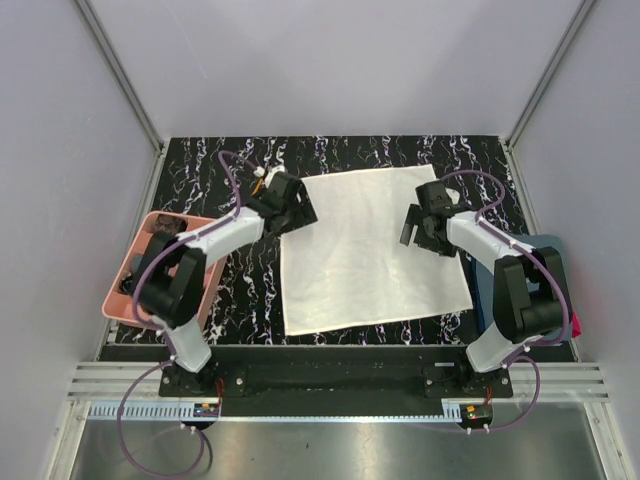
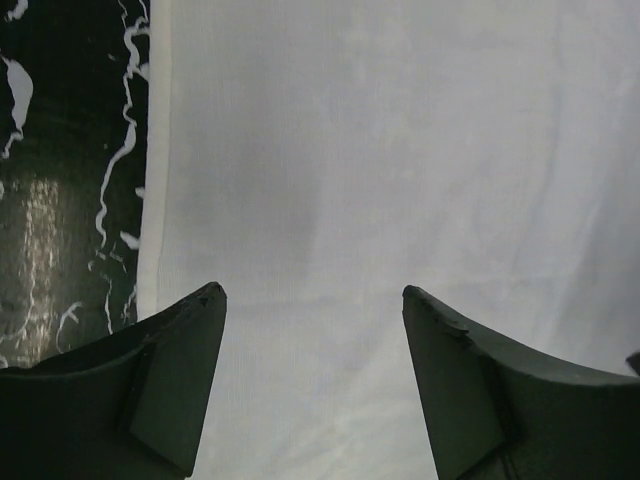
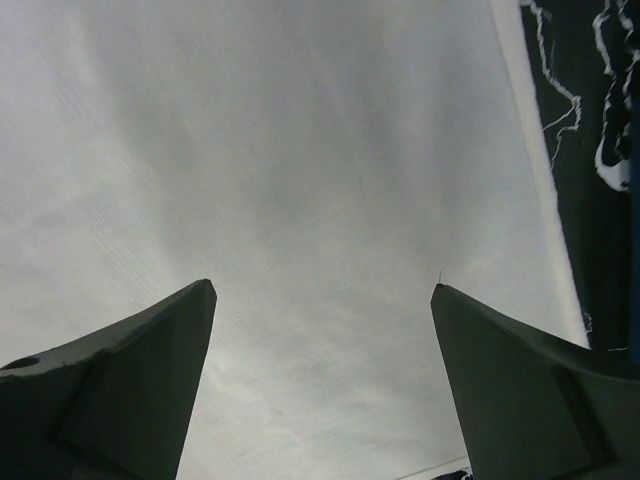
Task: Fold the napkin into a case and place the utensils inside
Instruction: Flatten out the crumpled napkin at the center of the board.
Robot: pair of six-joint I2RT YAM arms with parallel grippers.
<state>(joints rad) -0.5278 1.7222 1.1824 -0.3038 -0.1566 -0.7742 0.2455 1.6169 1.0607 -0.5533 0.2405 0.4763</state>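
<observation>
Shows the napkin (image 1: 370, 250) spread flat in one layer at the middle of the surface (image 1: 240, 290), roughly square and a bit skewed, near hem close to the surface's near edge. No fold yet, so no case yet. Puts the left gripper (image 1: 293, 208) over the napkin's far-left corner and the right gripper (image 1: 418, 228) just inside its right hem, far half. Confirmed from the left wrist cam: left gripper (image 2: 310, 292) w/ jaws spread and nothing between, napkin (image 2: 400, 150) ahead and below, left hem running straight away from the cam w/ black marbled surface beyond it. Same from the right wrist cam: right gripper (image 3: 322, 288) released wide and empty, napkin (image 3: 280, 150) filling the view, right hem and dark surface off to the right. Left fingertips hover above the weave; can't tell whether the right ones touch it or hover just above. Judged next: pinch a side hem and carry it across, fold line running near-to-far, for a narrow strip. Turns on this: hems lying outboard of each pair of fingers, so a short outward shift before any pinch, the left nearer a corner than the right. Also shows a pink tray (image 1: 125, 300) at the left edge w/ dark items inside, poss. the utensils, too small to say. Shows a blue-grey tray (image 1: 482, 312) at the right edge, under the right arm.
</observation>
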